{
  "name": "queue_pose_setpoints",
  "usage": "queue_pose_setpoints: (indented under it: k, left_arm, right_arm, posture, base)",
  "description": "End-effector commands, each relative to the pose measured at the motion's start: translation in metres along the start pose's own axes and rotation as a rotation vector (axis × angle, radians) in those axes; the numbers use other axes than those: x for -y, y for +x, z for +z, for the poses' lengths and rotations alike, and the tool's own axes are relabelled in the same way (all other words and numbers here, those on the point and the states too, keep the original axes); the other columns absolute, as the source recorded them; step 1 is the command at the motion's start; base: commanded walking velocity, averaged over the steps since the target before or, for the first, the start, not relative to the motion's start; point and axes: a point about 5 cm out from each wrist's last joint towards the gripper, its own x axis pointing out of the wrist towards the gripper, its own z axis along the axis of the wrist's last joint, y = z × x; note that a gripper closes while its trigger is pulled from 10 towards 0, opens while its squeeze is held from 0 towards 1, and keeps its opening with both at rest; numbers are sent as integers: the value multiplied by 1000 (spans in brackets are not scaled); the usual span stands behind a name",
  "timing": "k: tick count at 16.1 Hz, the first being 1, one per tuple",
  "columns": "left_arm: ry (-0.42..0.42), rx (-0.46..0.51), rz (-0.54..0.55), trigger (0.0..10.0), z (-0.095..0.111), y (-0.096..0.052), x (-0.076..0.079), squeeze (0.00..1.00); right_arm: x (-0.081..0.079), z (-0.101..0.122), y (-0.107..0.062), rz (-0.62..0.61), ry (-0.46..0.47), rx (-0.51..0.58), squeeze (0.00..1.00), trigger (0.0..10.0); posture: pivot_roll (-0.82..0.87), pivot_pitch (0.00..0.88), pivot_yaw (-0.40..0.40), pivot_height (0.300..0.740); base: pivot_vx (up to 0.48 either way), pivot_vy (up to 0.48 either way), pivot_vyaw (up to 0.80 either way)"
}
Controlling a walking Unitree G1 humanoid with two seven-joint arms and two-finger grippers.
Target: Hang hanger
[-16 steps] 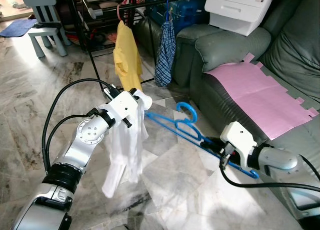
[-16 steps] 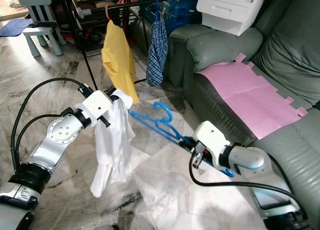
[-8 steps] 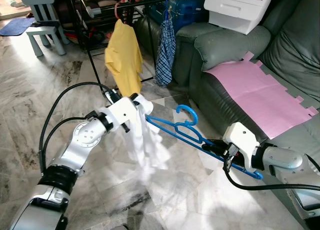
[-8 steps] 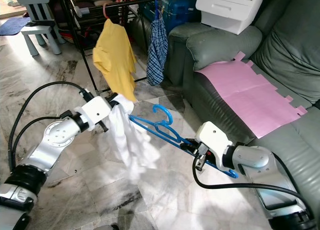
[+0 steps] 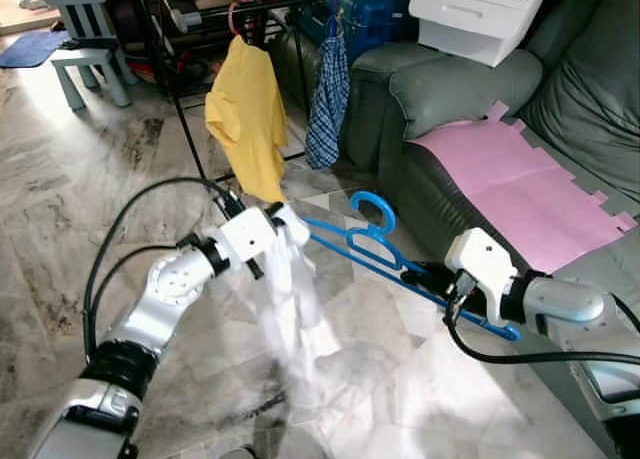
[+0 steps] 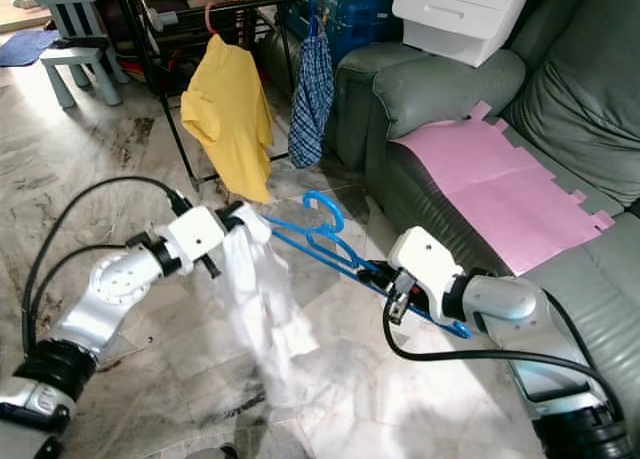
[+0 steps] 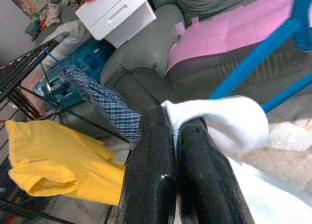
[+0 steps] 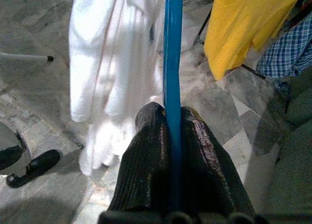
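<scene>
The right gripper point(image 8: 173, 117) is holding the blue hanger point(image 5: 372, 251) with its jaws closed tightly on one thin bar of it, as the right wrist view is showing. The hanger is floating above the marble floor point(image 5: 80, 199), just in front of the grey sofa point(image 5: 470, 89), and its hook is pointing up toward the sofa arm. The far end of the hanger is reaching to the left gripper point(image 7: 176, 136), which is pinching a white garment point(image 5: 295, 319) between its closed jaws. The garment is hanging down from this gripper toward the floor, and its lower part is looking blurred. The hanger's end is lying against the top of the garment; I cannot tell if it is inside the cloth.

Beside the sofa, on the side away from the pink sheet point(image 5: 520, 184), a black drying rack point(image 5: 175, 79) is standing. A yellow shirt point(image 5: 245, 119) and a blue checked cloth point(image 5: 328, 99) are hanging on it. A white box point(image 5: 480, 14) is resting on the sofa arm.
</scene>
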Motion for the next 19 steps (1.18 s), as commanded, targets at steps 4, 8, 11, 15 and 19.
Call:
queue_pose_setpoints:
  k: [4,8,11,15,19]
  left_arm:
    - [-10,153,5,10000,29,6,-2,0]
    - [-3,143,21,10000,27,6,-2,0]
    - [23,39,48,10000,8,0,-12,0]
    - [34,27,63,10000,6,1,-16,0]
    - [41,10,63,10000,2,0,-15,0]
  right_arm:
    - [6,0,0,-13,18,30,0,10000]
    - [11,-5,-6,-28,20,7,0,10000]
    - [17,-4,-19,-28,16,-10,0,10000]
    - [3,-2,-15,70,35,4,0,10000]
    - [-7,-3,-17,159,52,-14,0,10000]
  posture:
    - [-64,124,-27,740]
    - [-63,121,-26,740]
    - [-72,118,-21,740]
    - [-70,117,-21,740]
    - [-69,118,-22,740]
  base:
    - [0,0,0]
    - [0,0,0]
    - [0,0,0]
    - [0,0,0]
    - [0,0,0]
